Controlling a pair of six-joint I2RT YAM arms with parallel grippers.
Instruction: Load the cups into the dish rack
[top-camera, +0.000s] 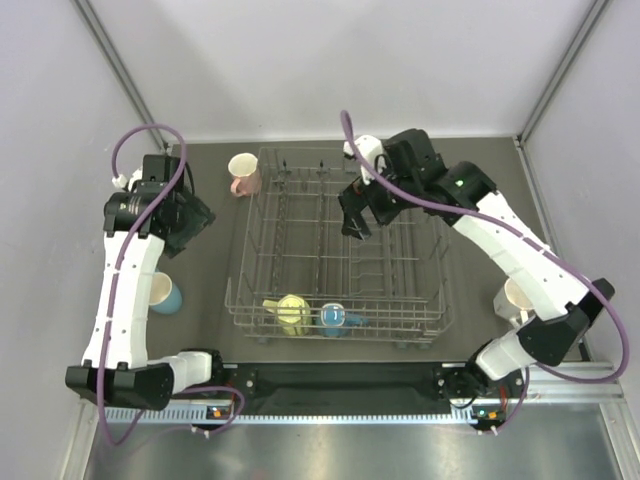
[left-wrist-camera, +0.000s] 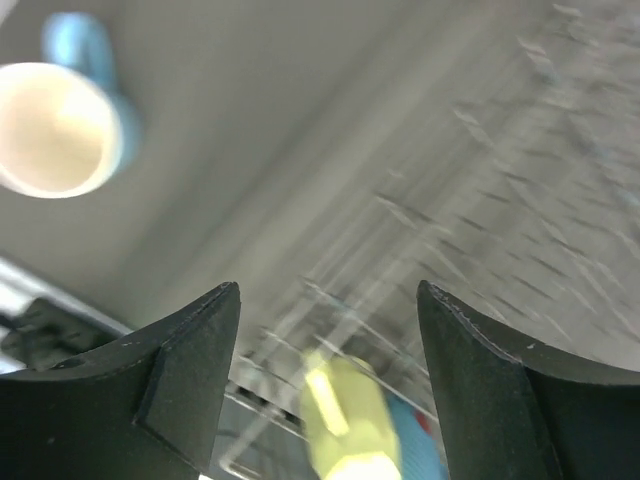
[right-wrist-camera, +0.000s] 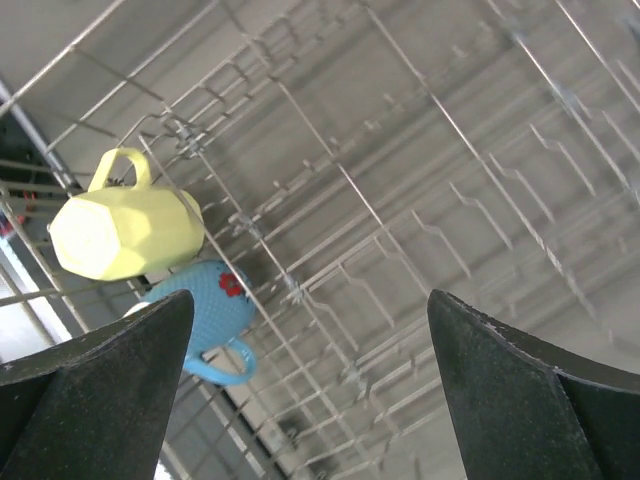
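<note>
While the faceted yellow mug (top-camera: 291, 313) and textured blue mug (top-camera: 333, 318) are sitting in the wire rack's (top-camera: 300, 215) near row, three are standing outside: pink mug (top-camera: 244, 173) far left, light blue mug (top-camera: 165, 294) left, white mug (top-camera: 519, 296) right. Both the left gripper (left-wrist-camera: 328, 290) and right gripper (right-wrist-camera: 310, 300) are gaping, empty.

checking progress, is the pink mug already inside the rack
No, the pink mug stands on the table just outside the far left corner of the dish rack.

Left tool (left-wrist-camera: 328, 290) and right tool (right-wrist-camera: 311, 297) both gape wide (each holds nothing).
</note>
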